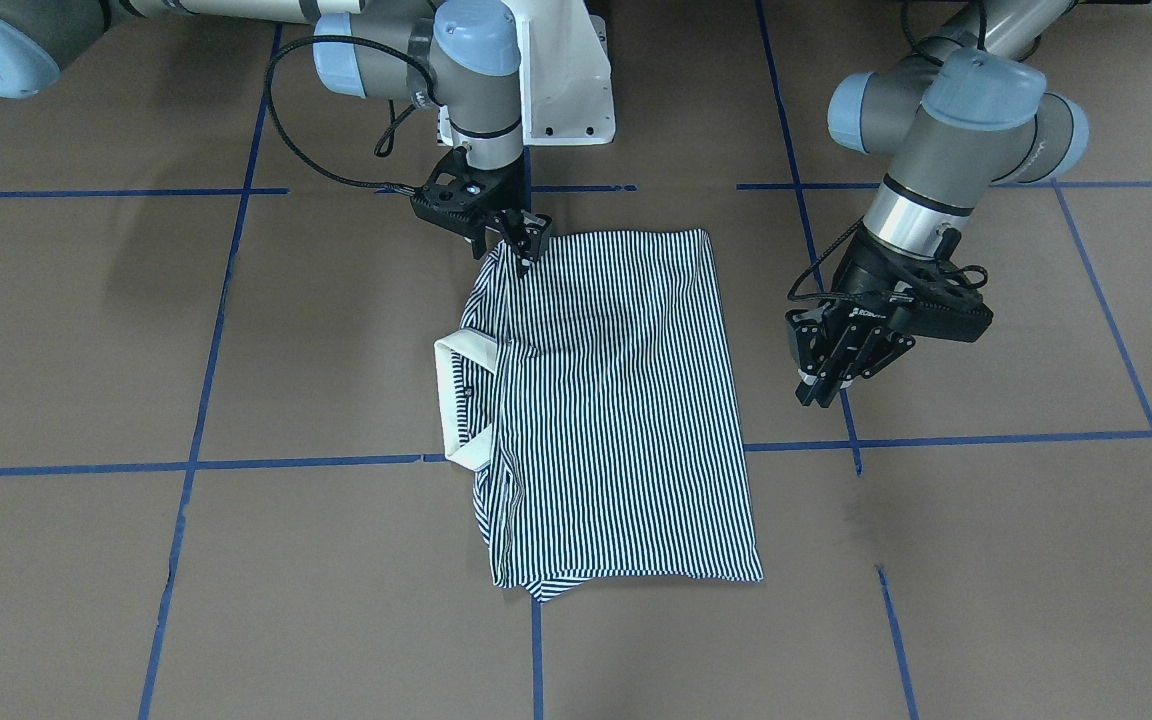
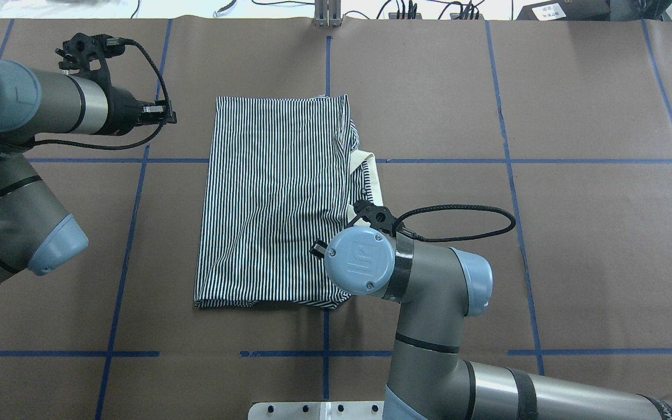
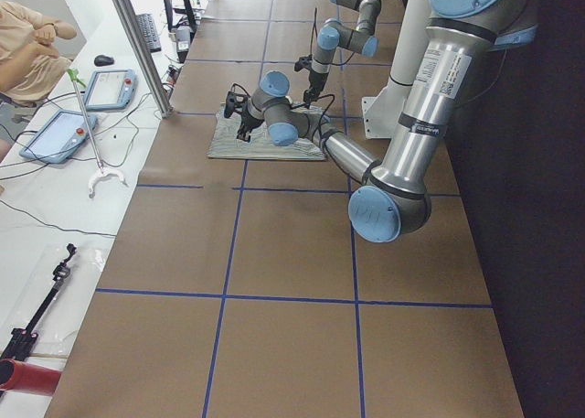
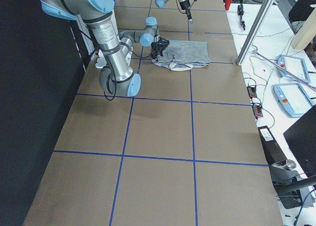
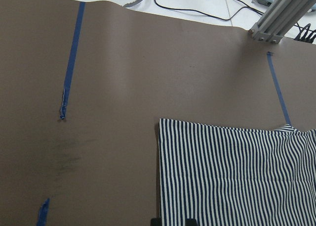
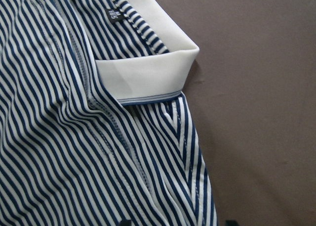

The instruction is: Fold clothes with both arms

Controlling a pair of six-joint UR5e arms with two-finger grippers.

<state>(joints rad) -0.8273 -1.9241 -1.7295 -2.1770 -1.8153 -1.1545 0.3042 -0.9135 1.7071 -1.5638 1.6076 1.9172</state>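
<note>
Striped polo shirt on taped brown table

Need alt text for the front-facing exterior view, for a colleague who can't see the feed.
A folded striped polo shirt lies flat on the brown table, cream collar at its left edge. The right gripper is down at the shirt's top-left corner; the left gripper hangs off the shirt's right side, touching nothing.

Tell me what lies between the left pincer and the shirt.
Nothing: only bare brown table separates the left pincer from the shirt, with one blue tape line running through the gap. The front-facing view shows it best.
</note>
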